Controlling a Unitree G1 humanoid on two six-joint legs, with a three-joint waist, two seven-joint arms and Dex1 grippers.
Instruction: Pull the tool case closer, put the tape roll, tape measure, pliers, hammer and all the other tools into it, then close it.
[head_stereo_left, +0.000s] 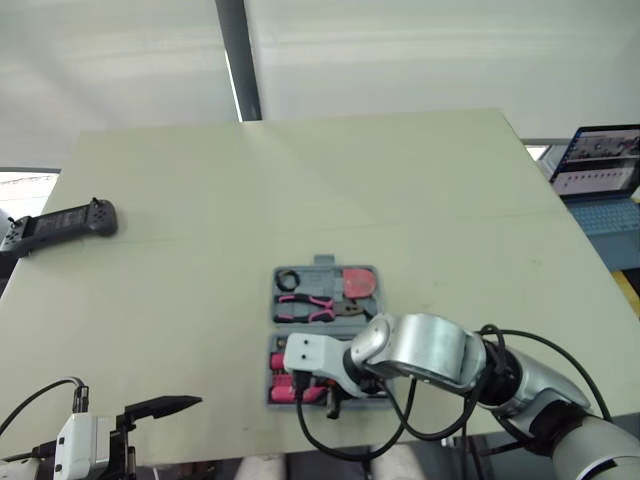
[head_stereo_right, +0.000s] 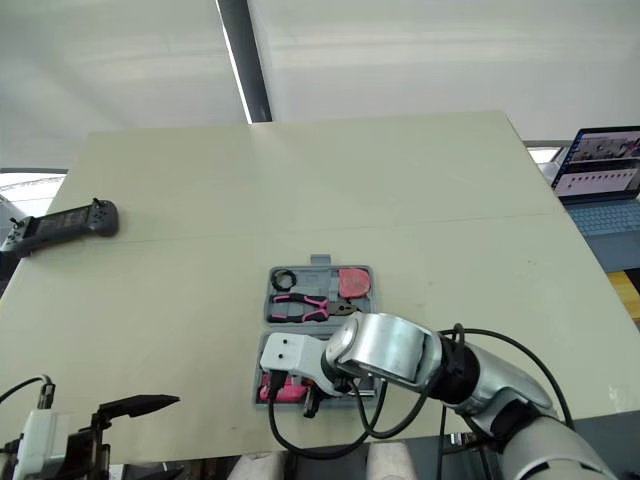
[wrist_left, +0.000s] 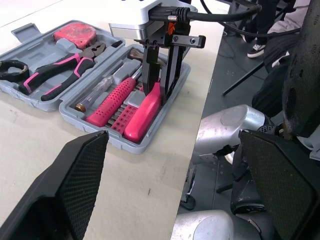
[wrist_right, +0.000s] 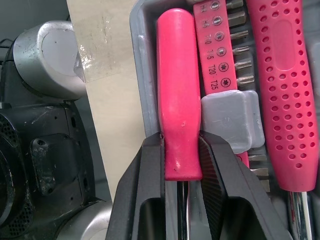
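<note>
The right arm reaches across from the robot's right, its forearm low over the near edge of the surface (head_stereo_left: 300, 180) and its wrist turned down over the near half of the open tool case (wrist_left: 141, 144). The right gripper (wrist_right: 182, 150) is clamped on a smooth pink handle (wrist_right: 179, 75), one black finger on each side. The handle lies in the slot along the case's outer wall.

The right wrist view shows what sits next to that grip. A pink bit holder (wrist_right: 212, 45) is just beside the handle, and a dotted pink screwdriver (wrist_right: 290, 100) lies past it. The left wrist view shows the far half of the case, beyond the right gripper, where the pliers (wrist_left: 55, 75), tape measure (wrist_left: 77, 35) and tape roll (wrist_left: 12, 67) lie in their recesses.

The left gripper (head_stereo_left: 165, 405) hovers near the surface's near edge with its fingers spread wide and nothing between them. It is well apart from the case, on the robot's left.

The case sits close to the near edge, with a narrow strip of surface beside its wall. Beyond the case the surface is broad and bare. A black controller (head_stereo_left: 65, 222) lies far off to the left of both grippers, and a laptop (head_stereo_left: 600, 160) stands past the right edge.
</note>
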